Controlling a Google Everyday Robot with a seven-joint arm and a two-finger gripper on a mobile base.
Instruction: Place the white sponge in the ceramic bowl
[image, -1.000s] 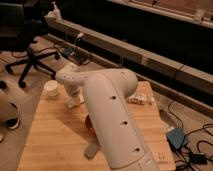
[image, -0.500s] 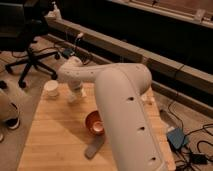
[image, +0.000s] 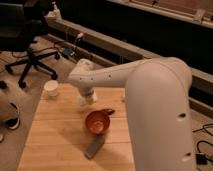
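Observation:
The ceramic bowl (image: 97, 121), copper-orange inside with a reddish-brown rim, stands upright and empty on the wooden table (image: 55, 135). My white arm reaches in from the right and bends down at the table's far edge. My gripper (image: 87, 99) hangs there, just behind and to the left of the bowl and a little above the table. The white sponge is held in my gripper; the arm hides the table's right side.
A round white cup (image: 51, 88) stands at the table's far left corner. A flat dark grey object (image: 94, 147) lies in front of the bowl. A small red thing (image: 108, 111) lies behind the bowl. An office chair (image: 27, 55) and cables are on the floor to the left.
My upper arm has swung away to the right and uncovered the bowl and the table's middle. The gripper has shifted slightly right, nearer the bowl. The bowl and cup have not moved.

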